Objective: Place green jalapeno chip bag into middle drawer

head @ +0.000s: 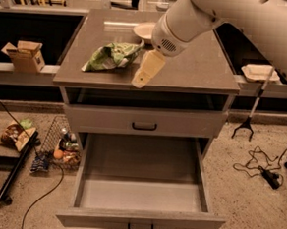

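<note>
The green jalapeno chip bag (pixel 110 56) lies crumpled on the left half of the grey cabinet top (pixel 200 71). My gripper (pixel 145 71), cream-coloured on a white arm, hangs low over the front of the top, just right of the bag and apart from it. It holds nothing that I can see. The middle drawer (pixel 141 185) is pulled wide open below, with a bare grey floor and a dark loop handle. The cream bowl (pixel 143 31) sits at the back, partly hidden by my arm.
The upper drawer front (pixel 144 120) is closed. A cardboard box (pixel 25 55) sits on a ledge to the left. A wire basket (pixel 61 147) and a black pole (pixel 14 169) lie on the floor at left. A white tray (pixel 259 72), a grabber tool (pixel 252 114) and cables (pixel 263 166) are at right.
</note>
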### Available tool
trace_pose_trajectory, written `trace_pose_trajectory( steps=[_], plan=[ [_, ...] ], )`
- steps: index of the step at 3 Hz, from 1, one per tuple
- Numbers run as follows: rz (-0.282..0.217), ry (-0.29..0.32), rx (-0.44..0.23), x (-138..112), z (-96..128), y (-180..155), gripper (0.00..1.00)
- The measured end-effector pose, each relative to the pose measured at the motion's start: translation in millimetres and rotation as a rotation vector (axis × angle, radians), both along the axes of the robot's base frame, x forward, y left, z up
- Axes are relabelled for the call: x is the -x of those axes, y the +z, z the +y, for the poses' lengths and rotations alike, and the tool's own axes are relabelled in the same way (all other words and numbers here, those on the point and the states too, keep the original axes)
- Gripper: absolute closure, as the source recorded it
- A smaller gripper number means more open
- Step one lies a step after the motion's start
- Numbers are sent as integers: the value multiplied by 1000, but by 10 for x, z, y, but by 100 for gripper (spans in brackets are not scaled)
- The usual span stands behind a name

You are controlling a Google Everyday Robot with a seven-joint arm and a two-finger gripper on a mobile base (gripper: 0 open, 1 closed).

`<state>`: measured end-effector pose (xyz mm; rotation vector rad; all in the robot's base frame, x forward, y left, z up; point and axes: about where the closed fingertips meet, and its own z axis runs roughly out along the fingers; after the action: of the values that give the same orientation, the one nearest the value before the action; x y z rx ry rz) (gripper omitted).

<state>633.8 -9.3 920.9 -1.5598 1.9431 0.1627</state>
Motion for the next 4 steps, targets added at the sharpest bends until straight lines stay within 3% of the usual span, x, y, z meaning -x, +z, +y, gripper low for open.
trace_pose_trajectory(
  steps=[2,4],
  plan=[
    [-97,19,-29,-532,716,-64,0],
    [-81,-29,8,-915,1090,-363,0]
  ],
)
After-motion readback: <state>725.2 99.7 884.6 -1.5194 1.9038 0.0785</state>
